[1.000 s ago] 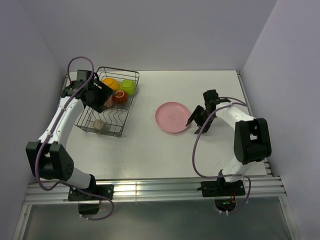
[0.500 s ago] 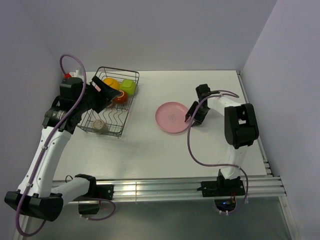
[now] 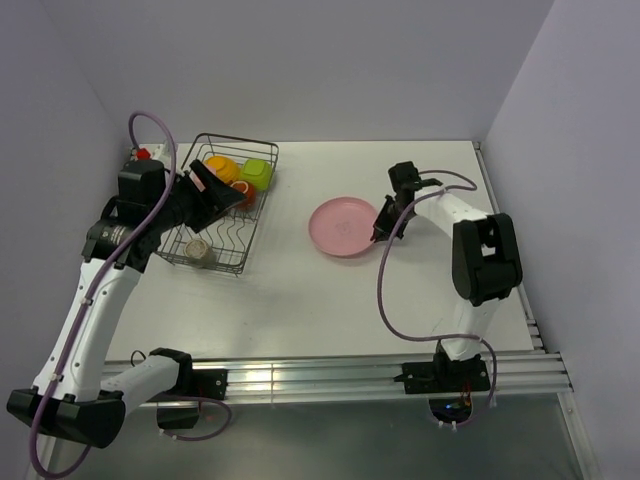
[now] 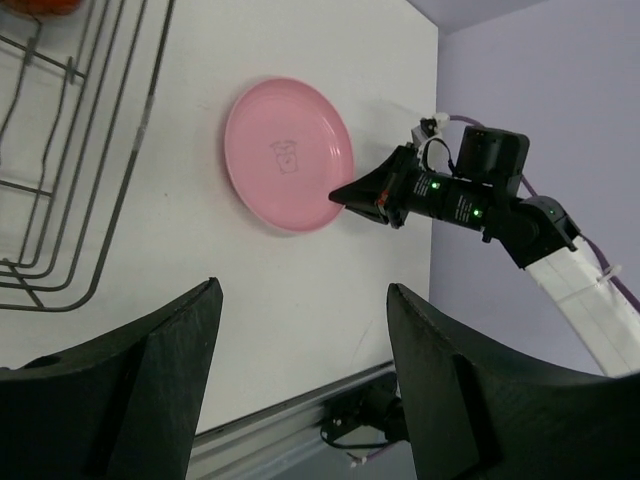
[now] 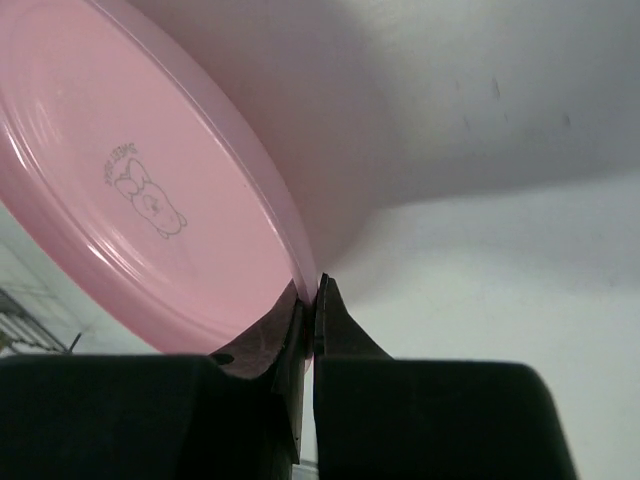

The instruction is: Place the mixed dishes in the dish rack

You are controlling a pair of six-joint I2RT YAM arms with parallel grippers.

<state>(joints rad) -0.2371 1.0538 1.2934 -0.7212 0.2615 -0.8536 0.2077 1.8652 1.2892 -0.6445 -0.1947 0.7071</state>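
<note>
The pink plate (image 3: pixel 343 226) (image 4: pixel 287 153) (image 5: pixel 140 200) is at mid-table, and its right edge looks raised a little off the surface. My right gripper (image 3: pixel 380 228) (image 5: pixel 311 290) is shut on that right rim, which is pinched thin between the jaws. The grey wire dish rack (image 3: pixel 263 205) (image 4: pixel 128 160) stands at the far left. It holds an orange-yellow bowl (image 3: pixel 220 165), a yellow-green bowl (image 3: pixel 257 173), a red-brown mug (image 3: pixel 241 196) and a small grey-brown cup (image 3: pixel 198 250). My left gripper (image 3: pixel 222 185) (image 4: pixel 300 290) hovers over the rack, open and holding nothing.
Walls close the table in at the back and on both sides. An aluminium rail (image 3: pixel 300 375) runs along the near edge with both arm bases on it. White tabletop lies between the rack and the plate.
My right gripper has moved in from the plate's right side and shut on its rim, and the plate has shifted slightly. My left arm has risen higher above the rack.
</note>
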